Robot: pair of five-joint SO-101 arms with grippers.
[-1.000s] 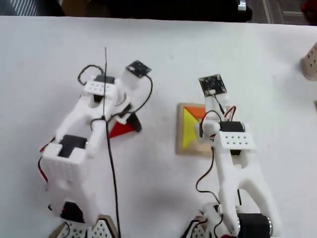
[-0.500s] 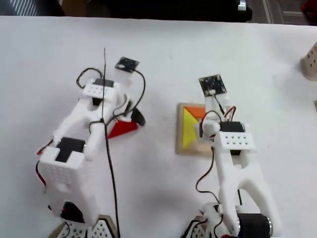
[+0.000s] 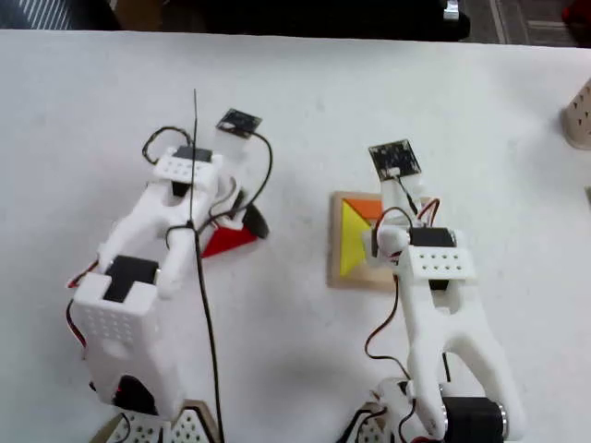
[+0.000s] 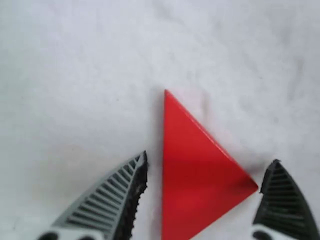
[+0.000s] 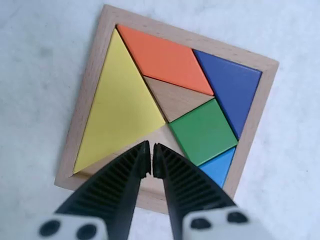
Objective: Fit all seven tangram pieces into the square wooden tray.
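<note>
A red triangle (image 4: 192, 175) lies flat on the white table, also in the high view (image 3: 226, 242) beside the left arm. My left gripper (image 4: 205, 172) is open, one finger on each side of the triangle, low over it. The square wooden tray (image 5: 92, 80) holds yellow (image 5: 117, 107), orange (image 5: 165, 57), dark blue (image 5: 230, 87), green (image 5: 202, 131), light blue (image 5: 218, 167) and plain wood (image 5: 175, 98) pieces. My right gripper (image 5: 151, 156) is shut and empty, hanging over the tray's bare triangular gap. The high view shows the tray (image 3: 337, 249) partly under the right arm.
White table all around. A pale perforated object (image 3: 578, 115) stands at the far right edge. The arm bases (image 3: 157, 420) sit at the near edge, and a thin black cable (image 3: 199, 258) runs across the left arm.
The left arm's wrist turned and shifted slightly left over the red triangle. The right arm has stayed still over the tray.
</note>
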